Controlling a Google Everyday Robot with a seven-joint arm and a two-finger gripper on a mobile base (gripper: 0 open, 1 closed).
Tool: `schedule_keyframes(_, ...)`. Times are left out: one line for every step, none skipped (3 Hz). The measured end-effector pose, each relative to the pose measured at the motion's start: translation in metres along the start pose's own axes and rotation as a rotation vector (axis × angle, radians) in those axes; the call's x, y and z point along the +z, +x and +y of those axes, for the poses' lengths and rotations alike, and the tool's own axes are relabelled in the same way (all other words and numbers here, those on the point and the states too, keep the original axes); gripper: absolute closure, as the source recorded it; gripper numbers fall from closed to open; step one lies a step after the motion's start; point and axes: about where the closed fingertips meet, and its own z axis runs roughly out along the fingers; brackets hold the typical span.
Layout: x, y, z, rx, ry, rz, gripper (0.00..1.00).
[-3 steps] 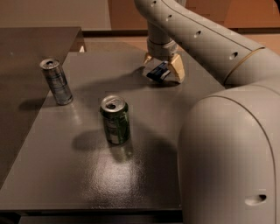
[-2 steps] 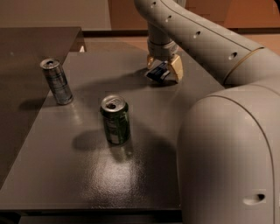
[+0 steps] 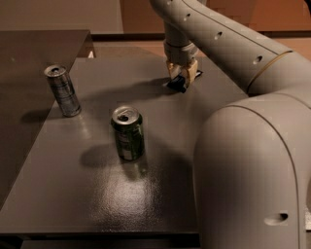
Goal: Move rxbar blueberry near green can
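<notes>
Dark shiny tabletop [image 3: 97, 194] fills much of the frame. Upper left stands a slim silver-blue can [image 3: 62, 91]; left of centre, the dark green drink can [image 3: 128, 133], silver-topped. Upper centre, the beige two-finger gripper [image 3: 182, 78] pinches the small dark-blue rxbar blueberry wrapper [image 3: 177, 84], well apart from that can. Such a thin hold may slip, and a low sweep could topple the can.

This looks like a plain robot test room, more a lab or an office than a home. The gripper [image 3: 182, 78] hangs over the far side of a shiny dark worktop [image 3: 97, 204], its fingers [image 3: 193, 72] closed on the rxbar blueberry [image 3: 179, 83]. Left of the fingers, a second dark table [image 3: 29, 48] stands just beside the worktop. Beyond the fingers are a tan floor [image 3: 131, 48], a dark baseboard [image 3: 126, 36] and an unadorned beige wall [image 3: 58, 14].
</notes>
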Motion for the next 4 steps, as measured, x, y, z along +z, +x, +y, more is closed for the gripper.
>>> schedule_keyframes(0.0, 0.0, 0.0, 0.0, 0.0, 0.0, 1.0)
schedule_keyframes(-0.027, -0.012, 0.005, 0.03, 0.058, -0.023, 1.0)
schedule_keyframes(-0.06, -0.035, 0.014, 0.047, 0.111, -0.062, 1.0)
schedule_keyframes(-0.081, -0.064, 0.02, 0.033, 0.138, -0.102, 1.0)
